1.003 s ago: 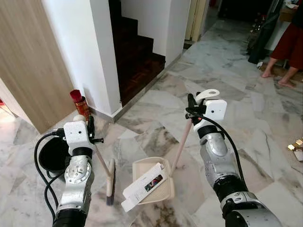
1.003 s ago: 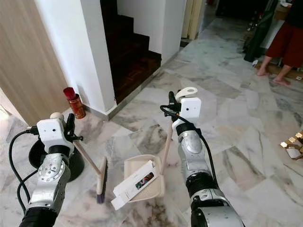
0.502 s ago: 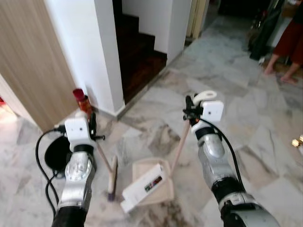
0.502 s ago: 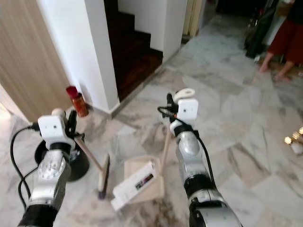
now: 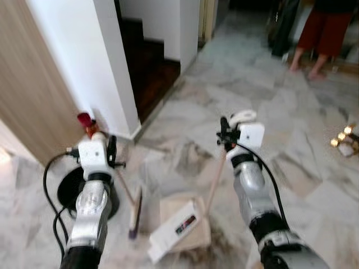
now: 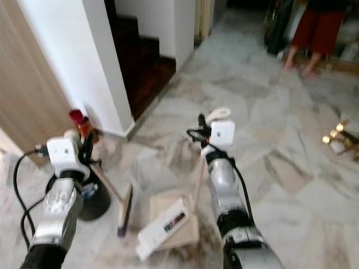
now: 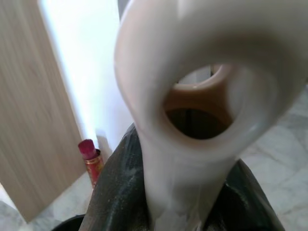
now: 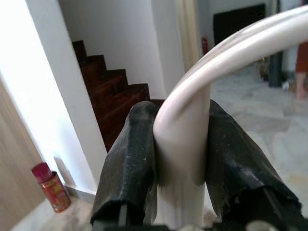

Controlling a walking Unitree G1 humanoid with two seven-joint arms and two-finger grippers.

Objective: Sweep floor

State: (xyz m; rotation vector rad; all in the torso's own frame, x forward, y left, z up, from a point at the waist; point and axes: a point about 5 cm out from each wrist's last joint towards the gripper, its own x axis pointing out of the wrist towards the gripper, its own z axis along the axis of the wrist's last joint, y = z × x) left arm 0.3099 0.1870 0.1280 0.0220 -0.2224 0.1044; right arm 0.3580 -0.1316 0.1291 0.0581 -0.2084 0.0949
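My left gripper (image 5: 110, 151) is shut on the cream handle of a broom (image 5: 124, 186), whose brush head (image 5: 134, 216) rests on the marble floor. In the left wrist view, black fingers (image 7: 114, 192) clamp the handle's looped end (image 7: 192, 159). My right gripper (image 5: 224, 132) is shut on the long handle (image 5: 215, 177) of a beige dustpan (image 5: 197, 238) standing on the floor between the arms. A white box (image 5: 175, 231) lies in the pan. The right wrist view has both fingers (image 8: 126, 163) pressed against the curved handle (image 8: 185, 144).
A white wall corner (image 5: 115, 84) and dark stairs (image 5: 148, 61) stand ahead on the left, with a red can (image 5: 84, 120) at the wall's foot. A black bucket (image 5: 68, 191) sits by my left arm. A person's legs (image 5: 315, 36) stand far right; small gold objects (image 5: 342, 140) lie on the right.
The whole picture has shifted and blurred, so the camera moved. Both grippers keep the same hold on broom and dustpan handle; the box still lies in the pan.
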